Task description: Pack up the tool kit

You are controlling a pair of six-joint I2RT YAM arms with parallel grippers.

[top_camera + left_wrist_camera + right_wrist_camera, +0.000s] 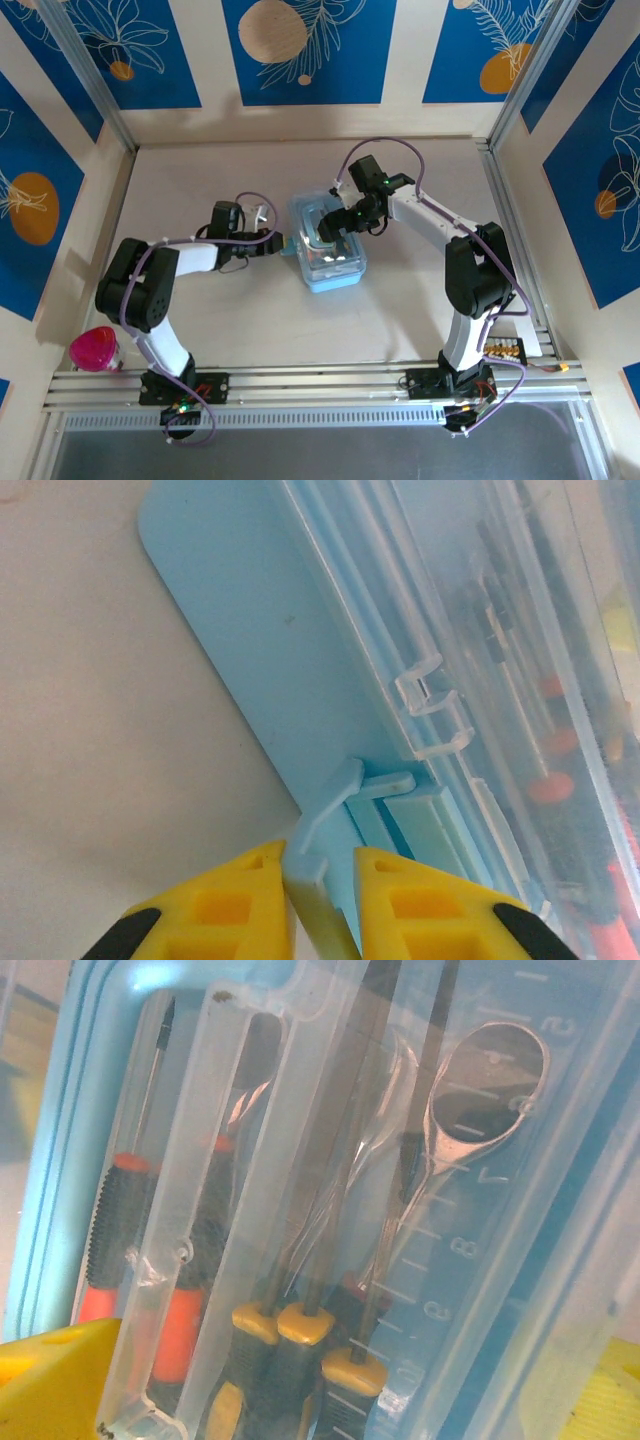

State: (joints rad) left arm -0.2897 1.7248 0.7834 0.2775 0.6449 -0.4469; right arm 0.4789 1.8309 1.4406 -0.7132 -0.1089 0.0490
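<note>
The tool kit's light-blue case [330, 268] lies in the middle of the table with its clear lid [250, 1160] down over the tools. Through the lid I see orange-handled screwdrivers [112, 1230], yellow-capped black handles [305, 1325] and a shiny wrench head [487, 1085]. My left gripper [320, 865] is at the case's left side, its yellow fingers [240, 900] drawn narrow on the blue latch tab [335, 798]. My right gripper [330, 1390] hovers right over the lid, its fingers [50, 1370] spread wide with nothing held.
A pink cup [95, 350] stands at the near left by the rail. Bare table [420, 310] surrounds the case. Blue patterned walls [300, 50] close in the back and sides.
</note>
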